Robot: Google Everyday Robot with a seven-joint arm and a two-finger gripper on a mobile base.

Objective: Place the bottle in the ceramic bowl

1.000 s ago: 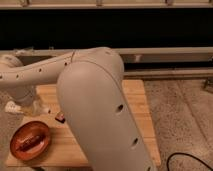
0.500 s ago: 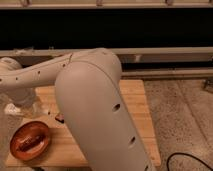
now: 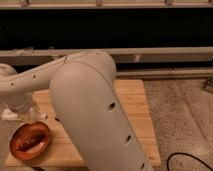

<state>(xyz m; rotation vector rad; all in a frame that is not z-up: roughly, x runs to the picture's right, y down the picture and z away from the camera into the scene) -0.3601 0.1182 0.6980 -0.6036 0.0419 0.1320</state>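
The ceramic bowl [image 3: 30, 142] is a glossy orange-red bowl at the front left corner of the wooden table [image 3: 135, 110]. An elongated brown piece lies inside it. My white arm [image 3: 85, 100] fills the middle of the view and reaches left. The gripper [image 3: 15, 110] is at the far left edge, just above and behind the bowl, mostly hidden by the wrist. A pale whitish shape [image 3: 7, 115] at the gripper's end may be the bottle; I cannot tell whether it is held.
A small dark block [image 3: 55, 119] sits on the table beside the arm, right of the bowl. A grey rail [image 3: 165, 52] runs along the dark wall behind. Speckled floor [image 3: 185, 115] lies to the right, with a black cable [image 3: 192, 159] at the lower right.
The arm has shifted slightly to the left, with the gripper staying above the bowl's far side. The bowl has not moved.
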